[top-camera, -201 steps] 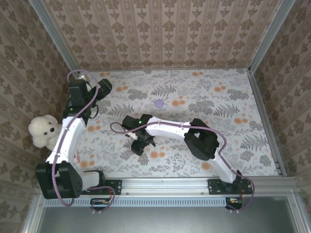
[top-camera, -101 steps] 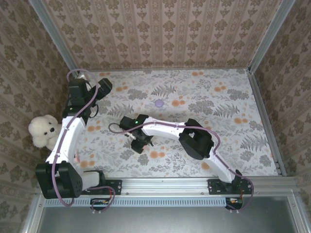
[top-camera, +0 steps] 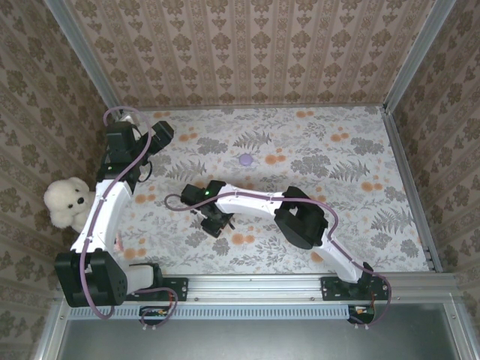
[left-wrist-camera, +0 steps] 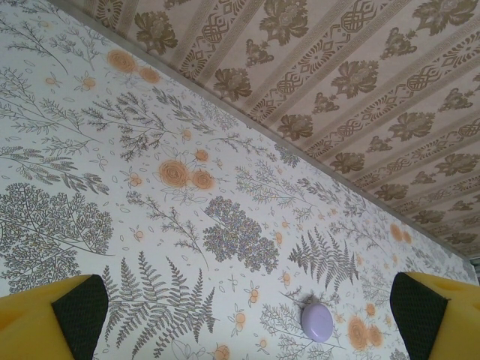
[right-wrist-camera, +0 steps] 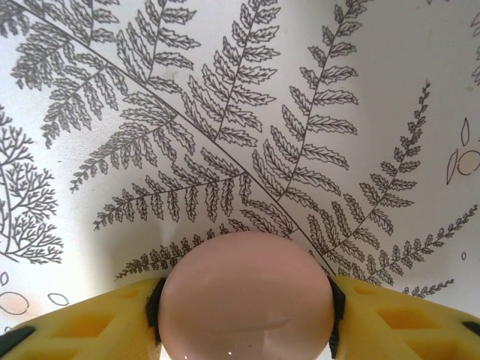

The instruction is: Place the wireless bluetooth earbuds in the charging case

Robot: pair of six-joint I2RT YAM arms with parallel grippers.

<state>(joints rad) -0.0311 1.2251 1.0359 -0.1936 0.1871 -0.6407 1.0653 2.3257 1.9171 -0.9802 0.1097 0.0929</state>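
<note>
Nearest me, my right gripper (right-wrist-camera: 244,307) is partly closed. Its dark pads (right-wrist-camera: 154,300) press against both sides of a smooth pink rounded piece (right-wrist-camera: 241,274) sitting on the flower-and-fern tablecloth (right-wrist-camera: 225,112). I take that piece for the charging case or one of its parts, though I cannot say which from here.

The main risk, as I judge it, is that curve. My pads meet it only near its widest line and close to my fingertips. If I squeeze harder or lift unevenly, it could pop forward out of the jaws and skid over the cloth. If one pad bites first, the piece could also turn in the hold and come up tilted, which would spoil any lining-up for seating an earbud. Pressing down while closing could drag the cloth with it.

Farther off, toward the back wall, a small lilac oval piece (left-wrist-camera: 316,322) lies alone on the cloth, well apart from the pink one. Any carry between the two gives a weak hold time to fail.

My left gripper (left-wrist-camera: 247,311) hangs spread as wide as it goes and holds nothing, aimed toward that lilac piece. It is too far off to steady anything if my right side slips.
</note>
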